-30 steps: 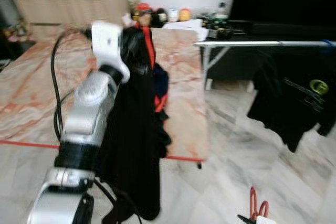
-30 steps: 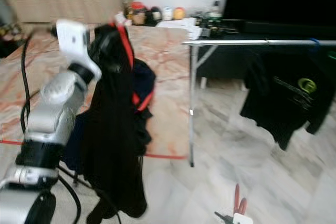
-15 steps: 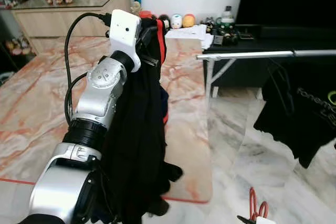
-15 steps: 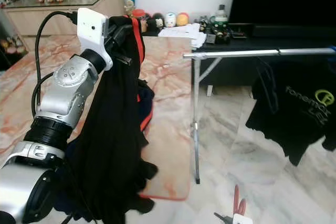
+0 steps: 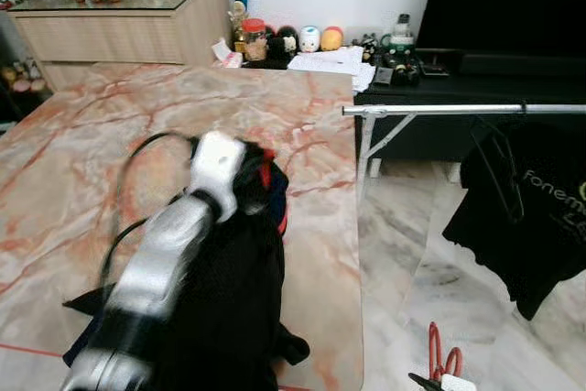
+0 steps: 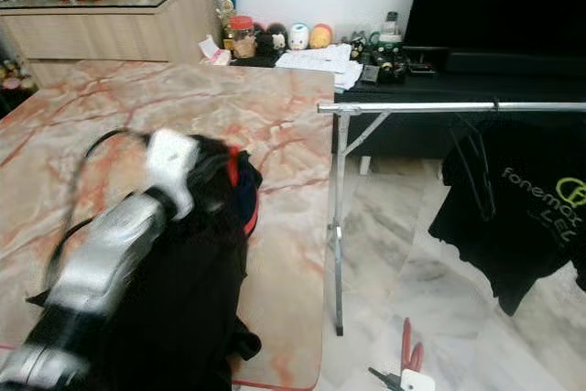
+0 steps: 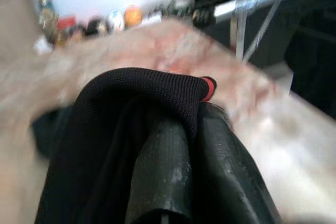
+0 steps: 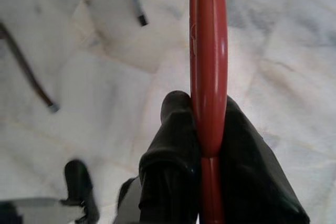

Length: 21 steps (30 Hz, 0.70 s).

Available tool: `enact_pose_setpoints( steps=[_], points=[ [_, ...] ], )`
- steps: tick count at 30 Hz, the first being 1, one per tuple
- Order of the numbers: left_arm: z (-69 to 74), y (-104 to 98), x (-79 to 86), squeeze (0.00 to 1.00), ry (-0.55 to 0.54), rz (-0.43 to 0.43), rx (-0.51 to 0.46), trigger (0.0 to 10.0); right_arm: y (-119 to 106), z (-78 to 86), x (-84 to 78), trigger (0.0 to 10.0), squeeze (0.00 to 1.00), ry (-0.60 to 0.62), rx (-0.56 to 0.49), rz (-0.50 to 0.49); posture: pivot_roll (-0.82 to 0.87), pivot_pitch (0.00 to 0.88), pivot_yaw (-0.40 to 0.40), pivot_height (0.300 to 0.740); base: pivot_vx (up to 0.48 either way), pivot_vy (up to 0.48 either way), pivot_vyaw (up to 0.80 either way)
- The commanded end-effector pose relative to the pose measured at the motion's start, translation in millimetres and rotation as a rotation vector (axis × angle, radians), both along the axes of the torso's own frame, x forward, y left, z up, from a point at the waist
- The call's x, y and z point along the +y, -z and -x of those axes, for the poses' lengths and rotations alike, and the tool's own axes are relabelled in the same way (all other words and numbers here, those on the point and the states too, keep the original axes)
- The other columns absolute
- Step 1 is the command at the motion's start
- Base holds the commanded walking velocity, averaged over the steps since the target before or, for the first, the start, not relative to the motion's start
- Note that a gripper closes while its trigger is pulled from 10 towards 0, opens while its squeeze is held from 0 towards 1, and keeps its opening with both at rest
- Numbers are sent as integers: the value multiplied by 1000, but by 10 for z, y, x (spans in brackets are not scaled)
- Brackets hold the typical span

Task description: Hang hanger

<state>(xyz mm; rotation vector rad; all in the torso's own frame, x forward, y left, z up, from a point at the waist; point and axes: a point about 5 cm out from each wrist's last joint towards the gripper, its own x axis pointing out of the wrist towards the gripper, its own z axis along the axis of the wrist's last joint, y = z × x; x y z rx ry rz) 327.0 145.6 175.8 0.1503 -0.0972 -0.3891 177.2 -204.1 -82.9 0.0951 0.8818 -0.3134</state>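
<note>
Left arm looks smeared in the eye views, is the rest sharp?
Eye views: left arm and black garment motion-blurred, rail crisp. Left wrist view: background blurred, fingers sharp. Right wrist view: red hanger sharp.

The robot's silver left arm (image 5: 151, 272) reaches forward, motion-blurred. Its black two-fingered left gripper (image 7: 197, 129) is closed, pinching a fold of black knitted fabric (image 7: 142, 90). The right gripper (image 8: 207, 145) is clamped around a red plastic bar (image 8: 208, 51).

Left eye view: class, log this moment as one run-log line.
left pincer: shut on black garment, over marble table | right pincer: shut on red hanger | rail: black T-shirt hanging
</note>
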Motion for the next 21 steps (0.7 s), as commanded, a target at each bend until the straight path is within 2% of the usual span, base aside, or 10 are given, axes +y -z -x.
enact_pose_setpoints(
  steps=[1, 3, 9, 13, 17, 18, 21],
  points=[
    [83, -33, -62, 1000, 22, 2, -1, 10000, 21, 37, 11, 10000, 0, -2, 16, -7, 153, 49, 58, 740, 0, 0, 0],
    [172, 37, -92, 1000, 28, 17, 32, 10000, 25, 43, 19, 10000, 0, -9, 18, -8, 154, 49, 57, 740, 0, 0, 0],
    [288, 65, -171, 1000, 70, 21, 62, 10000, 30, 53, 23, 10000, 0, -11, 20, -7, 150, 49, 58, 740, 0, 0, 0],
    [366, 58, -192, 1000, 137, -16, 77, 10000, 35, 63, 24, 10000, 0, -7, 22, -8, 149, 47, 59, 740, 0, 0, 0],
    [385, 27, -128, 1000, 104, -14, 72, 10000, 38, 70, 25, 10000, 0, -9, 25, -7, 149, 42, 63, 740, 0, 0, 0],
    [392, -30, -55, 1000, 41, 19, 43, 10000, 40, 75, 23, 10000, 0, -8, 26, -8, 150, 41, 63, 740, 0, 0, 0],
    [384, -95, 10, 1000, -35, 59, 5, 10000, 40, 77, 20, 10000, 0, -8, 26, -7, 150, 41, 64, 740, 0, 0, 0]
  ],
)
